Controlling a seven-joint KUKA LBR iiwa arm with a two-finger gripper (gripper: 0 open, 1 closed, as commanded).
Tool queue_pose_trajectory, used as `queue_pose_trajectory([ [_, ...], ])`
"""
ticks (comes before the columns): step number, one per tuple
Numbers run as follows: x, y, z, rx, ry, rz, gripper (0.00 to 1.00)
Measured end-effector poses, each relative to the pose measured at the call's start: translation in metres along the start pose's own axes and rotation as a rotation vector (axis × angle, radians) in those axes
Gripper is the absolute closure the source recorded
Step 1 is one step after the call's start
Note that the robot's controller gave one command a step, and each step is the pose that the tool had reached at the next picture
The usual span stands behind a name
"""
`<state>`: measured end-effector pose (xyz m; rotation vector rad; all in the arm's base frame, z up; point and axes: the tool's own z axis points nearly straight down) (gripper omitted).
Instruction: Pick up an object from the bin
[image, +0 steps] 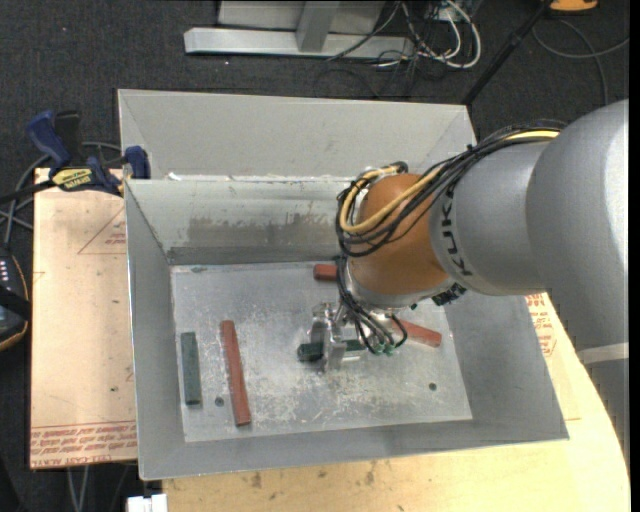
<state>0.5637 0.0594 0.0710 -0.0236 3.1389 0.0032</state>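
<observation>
In the middle of the bin's floor, a little right of the frame's centre, the jaws are down low, close to the scratched grey metal. They hang under the arm (520, 220), a thick silver tube that comes in from the right of the frame and ends in a rounded orange cover (395, 240) with yellow and black cables (350, 205) looped over it. Whether the jaws are apart or together cannot be told from this angle, because the metal parts and small wires at the tip run together. Right across them lies a small dark green bar (309, 352), showing on both their left and right sides. It looks to be touching the tip, but I cannot tell if it sits between the jaws or just under them.

Just right of the jaws, a short red stick (422, 336) lies slanted on the floor, its left end hidden under the wires. Above the jaws, near the foot of the back wall, a small red block (325, 271) pokes out from behind the orange cover. Well apart from all this, in the lower left of the bin (150, 300), two longer things lie side by side without touching: a long reddish-brown bar (235, 372), tilted with its lower end to the right, and to its left a shorter dark green bar (189, 367), nearly upright in the frame
</observation>
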Motion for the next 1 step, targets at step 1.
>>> queue_pose_trajectory([
  [1, -0.0058, 0.0041, -0.1732, 0.0, -0.009, -0.004, 1.0],
])
